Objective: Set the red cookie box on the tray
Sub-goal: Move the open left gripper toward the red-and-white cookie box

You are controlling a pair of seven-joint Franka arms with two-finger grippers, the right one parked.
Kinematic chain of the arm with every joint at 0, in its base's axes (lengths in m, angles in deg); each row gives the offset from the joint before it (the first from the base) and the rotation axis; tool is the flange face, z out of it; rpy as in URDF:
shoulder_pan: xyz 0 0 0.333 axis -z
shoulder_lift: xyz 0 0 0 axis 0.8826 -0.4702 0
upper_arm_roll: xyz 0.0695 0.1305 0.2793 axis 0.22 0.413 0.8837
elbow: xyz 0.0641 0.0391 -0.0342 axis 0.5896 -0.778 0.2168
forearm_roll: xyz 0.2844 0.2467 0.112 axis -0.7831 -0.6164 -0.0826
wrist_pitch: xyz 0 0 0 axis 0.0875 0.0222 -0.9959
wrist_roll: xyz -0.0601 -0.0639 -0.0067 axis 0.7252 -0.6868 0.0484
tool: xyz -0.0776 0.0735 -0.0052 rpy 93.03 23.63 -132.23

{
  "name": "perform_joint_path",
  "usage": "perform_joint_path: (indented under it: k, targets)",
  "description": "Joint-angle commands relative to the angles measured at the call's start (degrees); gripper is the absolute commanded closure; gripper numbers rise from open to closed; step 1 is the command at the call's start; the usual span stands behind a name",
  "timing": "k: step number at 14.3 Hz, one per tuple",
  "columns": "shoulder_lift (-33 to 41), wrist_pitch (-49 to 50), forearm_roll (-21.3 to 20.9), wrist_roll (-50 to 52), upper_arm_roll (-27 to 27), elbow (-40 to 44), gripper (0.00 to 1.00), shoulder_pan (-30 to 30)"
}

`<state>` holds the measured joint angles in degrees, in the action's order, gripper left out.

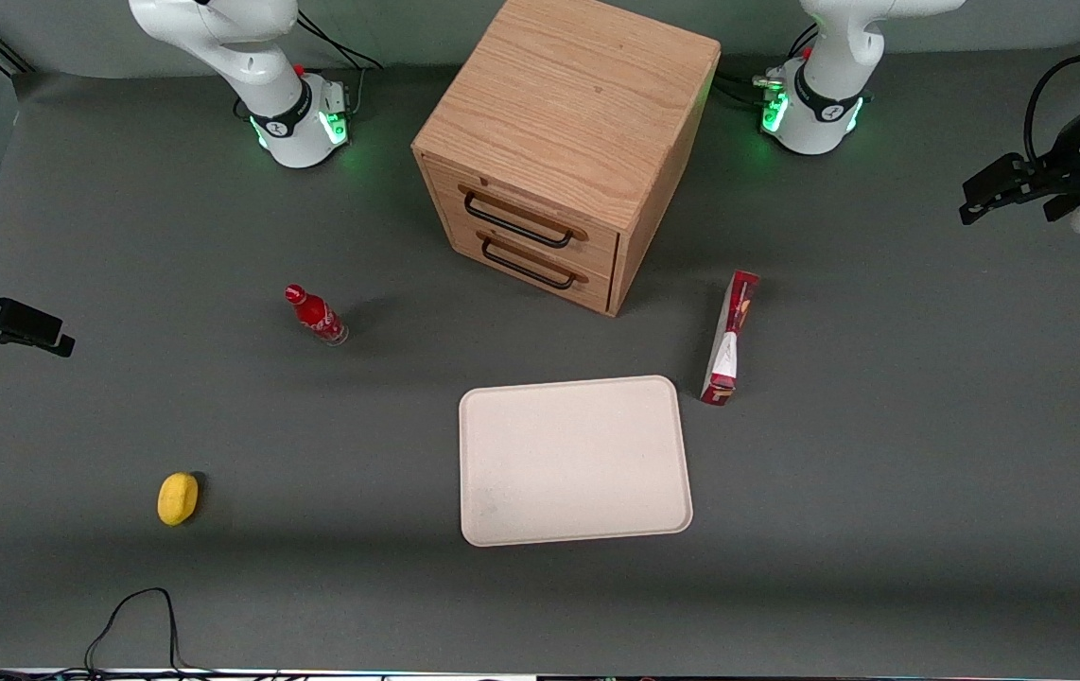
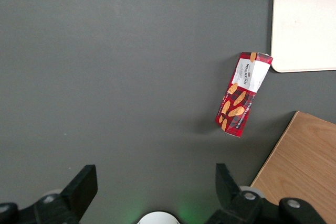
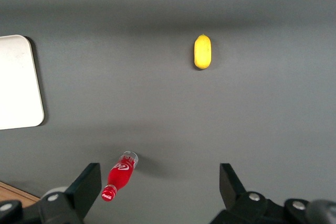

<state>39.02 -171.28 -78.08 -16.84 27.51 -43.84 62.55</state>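
The red cookie box (image 1: 731, 336) stands on a long thin edge on the grey table, just off the tray's corner on the working arm's side, and touches neither the tray nor the cabinet. It also shows in the left wrist view (image 2: 243, 94), with its white label end nearest the tray. The cream-beige tray (image 1: 574, 461) lies flat and bare, nearer the front camera than the cabinet; its corner shows in the left wrist view (image 2: 307, 19). My left gripper (image 1: 1013, 203) hangs high above the table toward the working arm's end, well apart from the box. It is open and empty (image 2: 155, 174).
A wooden two-drawer cabinet (image 1: 568, 142) stands farther from the camera than the tray, close to the box. A small red bottle (image 1: 316, 315) and a yellow lemon (image 1: 178, 497) lie toward the parked arm's end. A black cable (image 1: 138, 615) runs along the table's near edge.
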Motion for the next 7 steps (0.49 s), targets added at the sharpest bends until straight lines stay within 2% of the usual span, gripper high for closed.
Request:
perform_joint_path:
  k: [1, 4, 7]
  targets:
    - [0.22, 0.44, 0.4, -1.47, -0.52, -0.21, 0.0, -0.51]
    - [-0.48, -0.52, 0.3, -0.61, -1.48, -0.56, 0.0, 0.1]
    - [-2.49, -2.44, 2.93, -0.43, -5.34, -3.19, 0.0, 0.89]
